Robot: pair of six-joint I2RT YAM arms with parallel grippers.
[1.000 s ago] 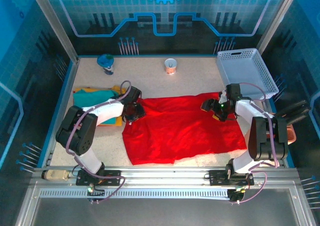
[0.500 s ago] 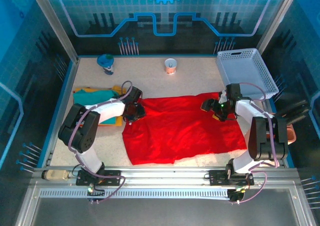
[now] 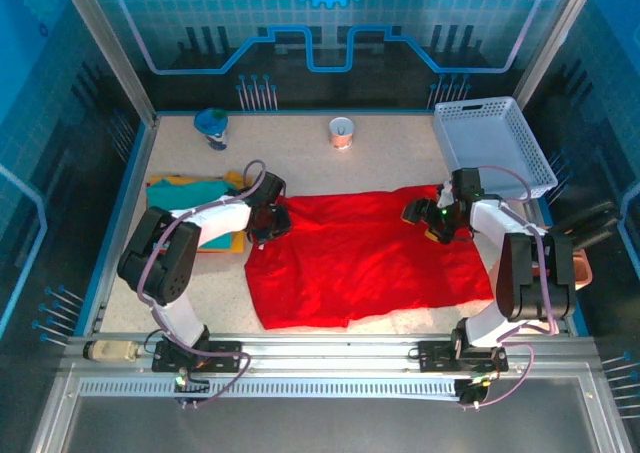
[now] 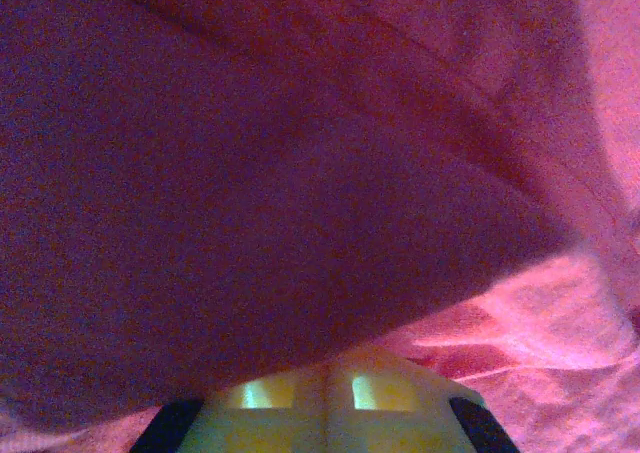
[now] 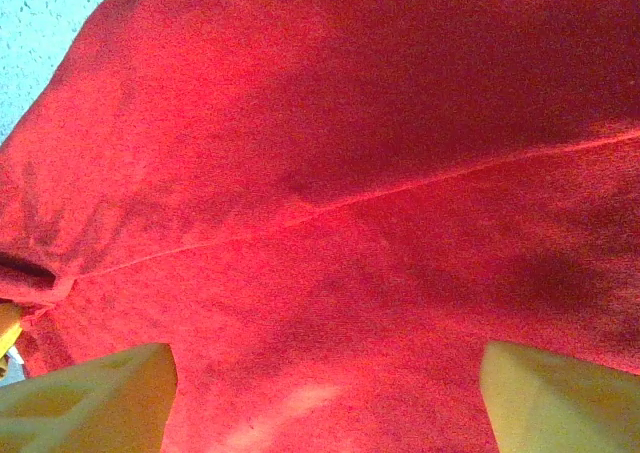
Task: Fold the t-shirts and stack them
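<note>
3 tees: 1 red tee [image 3: 370,258] ctr, 1 teal tee [image 3: 190,195] & 1 yellow-orange tee [image 3: 220,243] at 9 o'clock. 1 white basket [image 3: 475,104] at 2 o'clock. 1 cup [image 3: 341,132], 1 blue-topped item [image 3: 211,128] near 12. 2 grippers: left gripper [image 3: 262,221], right gripper [image 3: 430,218].

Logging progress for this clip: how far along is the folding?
Done: the teal t-shirt and the yellow-orange t-shirt lie folded and stacked at the left. In hand: the red t-shirt lies spread out, left tool shut on its far left corner, right tool open over the right one. Left: folding and stacking it.
</note>
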